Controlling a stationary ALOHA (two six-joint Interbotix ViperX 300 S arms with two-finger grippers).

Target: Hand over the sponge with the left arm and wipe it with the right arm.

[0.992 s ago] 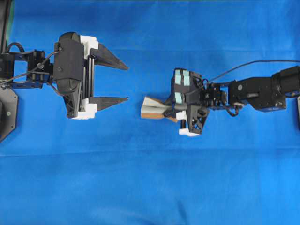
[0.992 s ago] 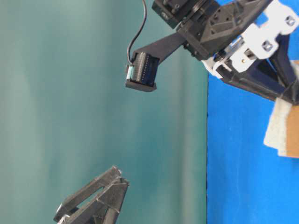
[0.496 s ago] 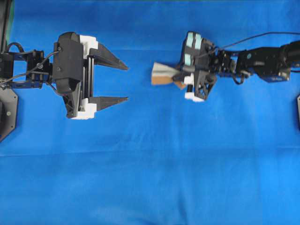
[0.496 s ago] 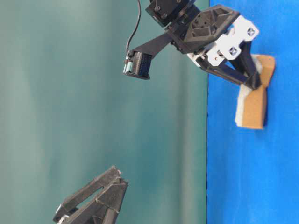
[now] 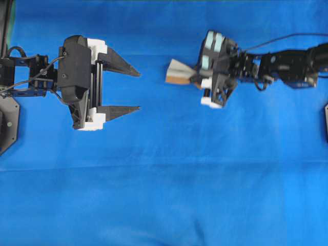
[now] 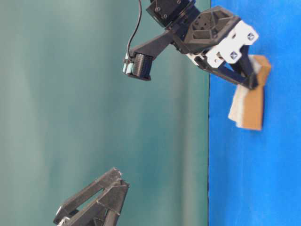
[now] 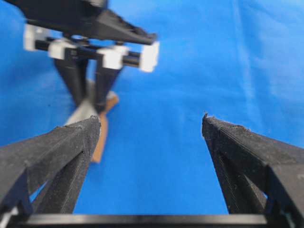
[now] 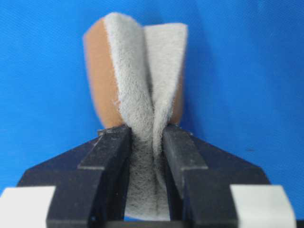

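From my station I see the counter (image 5: 164, 195) draped in bright blue cloth filling the overhead view. At nine o'clock in that view sits the left arm (image 5: 77, 82), a black jointed limb with a plain bulky housing; its tool (image 5: 139, 90) stands with both pointed black fingers spread wide apart, gripping nothing. At about two o'clock, the right arm (image 5: 277, 64), black with pale teal square patches on its housing, reaches in from the right edge. Its tool (image 8: 146, 138) is clamped on the sponge (image 8: 137, 71), a small rectangular pad, fuzzy grey-white over an orange-brown layer, pinched so it folds between the fingers and pointing toward nine o'clock.
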